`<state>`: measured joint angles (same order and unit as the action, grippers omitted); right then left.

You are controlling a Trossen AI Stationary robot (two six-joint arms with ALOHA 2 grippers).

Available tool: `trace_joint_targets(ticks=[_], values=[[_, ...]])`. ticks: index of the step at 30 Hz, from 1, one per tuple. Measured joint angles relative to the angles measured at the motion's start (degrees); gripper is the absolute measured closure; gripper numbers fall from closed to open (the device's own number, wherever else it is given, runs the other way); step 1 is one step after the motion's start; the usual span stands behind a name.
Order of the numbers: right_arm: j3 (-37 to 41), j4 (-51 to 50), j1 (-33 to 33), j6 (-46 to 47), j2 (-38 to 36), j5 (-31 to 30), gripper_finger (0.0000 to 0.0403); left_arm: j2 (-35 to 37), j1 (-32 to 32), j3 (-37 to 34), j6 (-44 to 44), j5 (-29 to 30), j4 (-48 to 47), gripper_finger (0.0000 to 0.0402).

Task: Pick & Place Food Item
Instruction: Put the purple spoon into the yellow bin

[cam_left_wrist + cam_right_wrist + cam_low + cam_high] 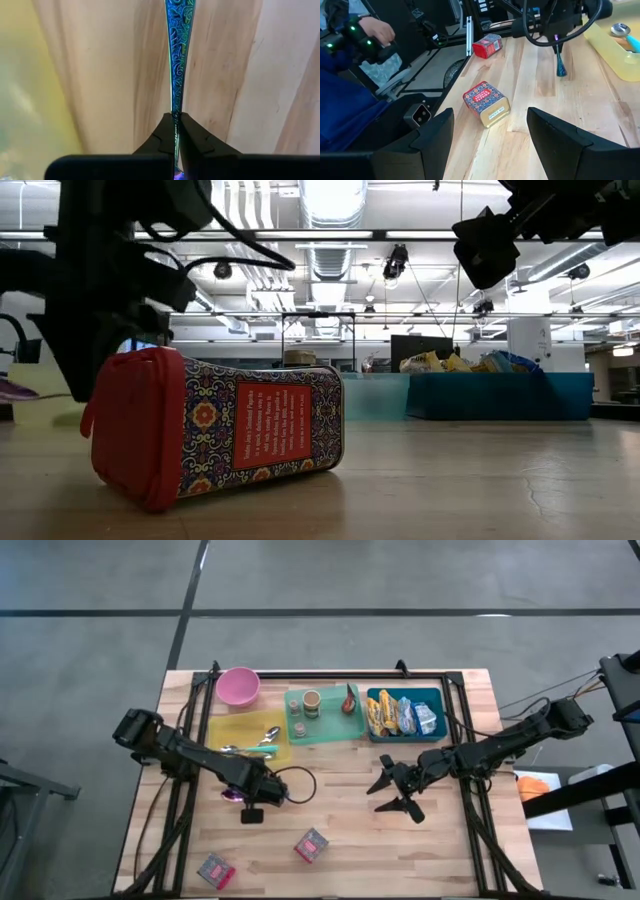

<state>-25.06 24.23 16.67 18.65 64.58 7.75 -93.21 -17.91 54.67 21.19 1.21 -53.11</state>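
Note:
My left gripper [175,122] is shut on a thin iridescent blue utensil [176,60], left of the table's middle [243,795]. The right wrist view shows the utensil [560,62] held crosswise in that gripper. My right gripper [490,127] stands open above the table's right middle [393,792], with nothing between its fingers. A patterned tin with a red lid [215,430] lies on its side near the front edge [311,845]. A second tin [215,870] lies at the front left. Snack packets [400,715] fill the blue bin [432,732] at the back. My left gripper pinches the utensil's narrow neck [175,114] between its two fingers, which point down from above. The utensil lies about level across the fingertips, its bowl to one side and its handle to the other. Whether it is clear of the wood, I cannot tell.
At the back stand a pink bowl [238,686], a yellow tray [228,730] with spoons and a green tray [335,730] with small cans. A person in blue [350,90] is beyond the table's front edge. Bare wood lies between the two grippers.

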Motion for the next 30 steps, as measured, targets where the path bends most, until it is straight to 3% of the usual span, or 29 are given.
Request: trace_joint_targets(ticks=[5, 12, 19, 25, 30], values=[[0.0, 0.0, 0.0, -0.1, 0.0, 0.0, 0.0154, 0.4, 0.0, 5.1, -0.6, 2.9, -5.5, 0.0396], [0.0, 0.0, 0.0, -0.2, 0.0, 0.0, 0.0154, 4.3, 0.5, 11.3, -1.7, 11.8, -11.9, 0.0396], [0.0, 0.0, 0.0, -0.2, 0.0, 0.0, 0.0154, 11.1, 5.6, 12.5, -1.7, 20.8, -13.5, 0.0396], [0.0, 0.0, 0.0, -0.2, 0.0, 0.0, 0.0154, 11.6, 14.6, 12.1, -4.6, 21.5, -13.2, 0.0396], [0.0, -0.9, 0.0, -0.2, 0.0, 0.0, 0.0154, 11.4, 21.9, 9.5, -8.9, 18.8, -11.6, 0.0396]])
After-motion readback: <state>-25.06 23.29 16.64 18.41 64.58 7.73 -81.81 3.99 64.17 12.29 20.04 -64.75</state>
